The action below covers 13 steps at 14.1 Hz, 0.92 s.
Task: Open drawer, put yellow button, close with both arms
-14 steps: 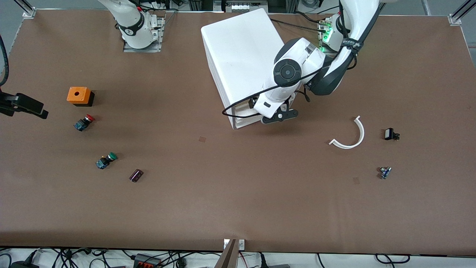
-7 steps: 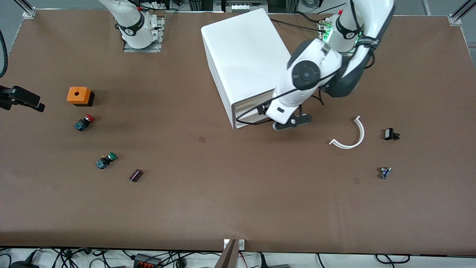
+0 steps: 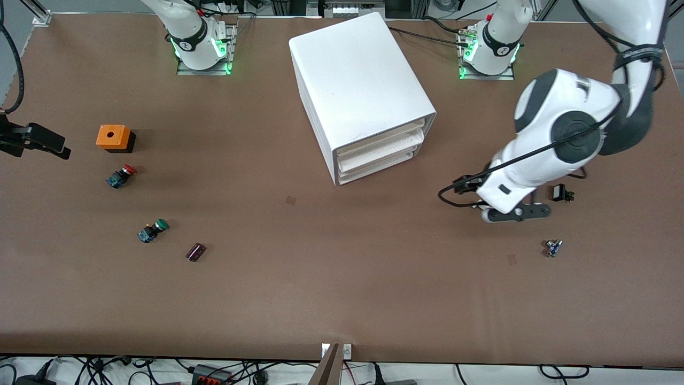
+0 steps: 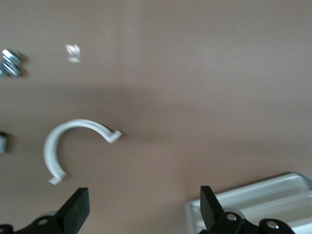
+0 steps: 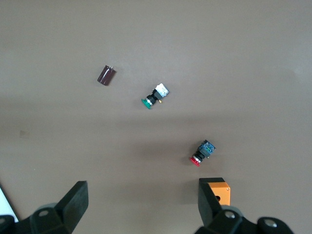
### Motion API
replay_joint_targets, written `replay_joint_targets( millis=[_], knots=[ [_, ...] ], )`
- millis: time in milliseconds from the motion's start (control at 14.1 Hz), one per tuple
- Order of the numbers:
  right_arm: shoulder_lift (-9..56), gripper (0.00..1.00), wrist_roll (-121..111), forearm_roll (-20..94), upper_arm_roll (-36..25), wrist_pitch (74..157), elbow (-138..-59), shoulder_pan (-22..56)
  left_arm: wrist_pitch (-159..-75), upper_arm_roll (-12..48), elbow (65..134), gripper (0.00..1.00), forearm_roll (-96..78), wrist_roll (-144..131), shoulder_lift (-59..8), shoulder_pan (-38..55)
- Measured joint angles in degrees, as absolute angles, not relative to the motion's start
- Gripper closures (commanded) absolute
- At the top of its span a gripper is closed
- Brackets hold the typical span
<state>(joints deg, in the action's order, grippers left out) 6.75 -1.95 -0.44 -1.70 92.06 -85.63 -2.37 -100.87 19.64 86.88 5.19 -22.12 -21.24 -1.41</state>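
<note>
While both grippers gape empty, left gripper (image 3: 515, 213) hides white arc (image 4: 73, 146); right gripper (image 3: 35, 141) cropped.

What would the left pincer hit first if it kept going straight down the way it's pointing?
Probably the bare table. The left pincer points downward with its fingers open; the white curved piece lies just off that line, so it may be clipped. Depth is hard to judge.

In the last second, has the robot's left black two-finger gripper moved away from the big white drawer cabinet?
Yes. The left gripper has swung from the front of the white cabinet toward the left arm's end, now over the curved white plastic piece.
</note>
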Motion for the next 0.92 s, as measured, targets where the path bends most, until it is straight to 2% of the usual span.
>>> replay_joint_targets(
  millis=[498,711,924],
  knots=[
    [1.65,0.0,-1.95,-0.47,-1.79,92.72,-92.52,-2.31,-88.49,18.62,77.73,0.0,6.28,-7.23,-20.45,-6.5],
    [1.49,0.0,-1.95,-0.51,-1.9,92.72,-92.63,-2.31,-87.41,11.61,77.72,0.0,2.94,-0.7,-17.6,-4.87],
    [1.49,0.0,-1.95,-0.51,-1.92,92.72,-92.65,-2.31,-87.28,4.08,82.61,0.0,0.55,3.54,-10.76,-1.5]
  ],
)
